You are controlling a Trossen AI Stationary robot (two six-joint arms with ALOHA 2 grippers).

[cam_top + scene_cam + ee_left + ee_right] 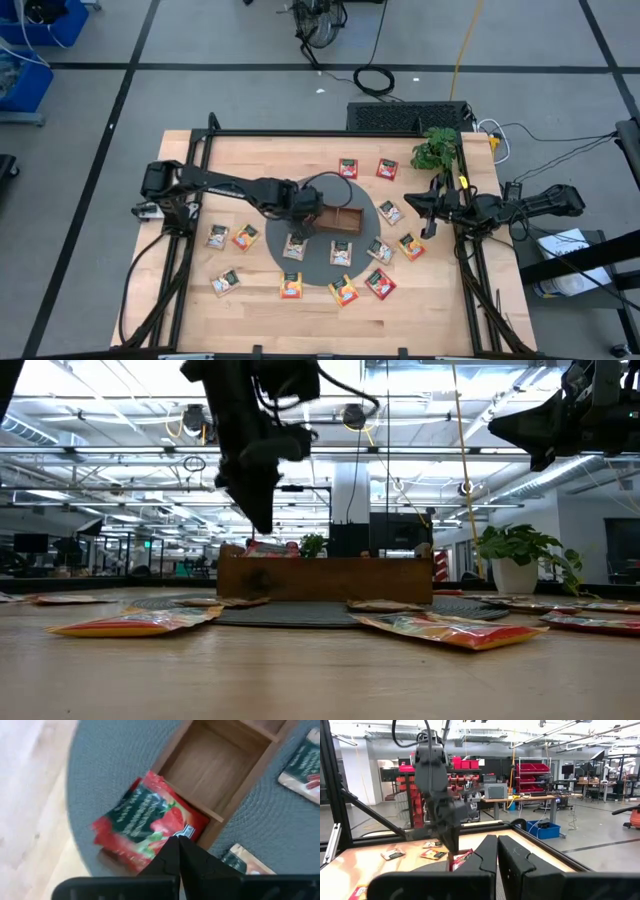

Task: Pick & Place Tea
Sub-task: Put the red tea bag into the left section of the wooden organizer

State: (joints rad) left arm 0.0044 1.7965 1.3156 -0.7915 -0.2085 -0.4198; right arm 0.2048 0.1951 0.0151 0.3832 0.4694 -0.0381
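My left gripper (305, 207) is shut over the left end of the brown wooden tray (345, 218), which stands on a round grey mat (318, 266). A red tea packet (145, 817) lies in the tray's left end, under its fingertips. The two compartments that show are bare. Several more tea packets lie flat around the tray, such as one on the mat (294, 247) and one at the back (347, 168). My right gripper (428, 208) waits shut at the table's right side, touching nothing. My left gripper holds nothing; its two shut fingers (170, 852) are just above the red packet. The fingers come steeply from above, slanting from the table's left. The packet rests at about the height of the tray's top edge (265, 547), tilted.
A potted plant (436, 150) stands at the table's far right corner. Tea packets ring the mat on the near side (343, 291) and right (411, 247). A black frame runs along the table's left and right edges (190, 240).
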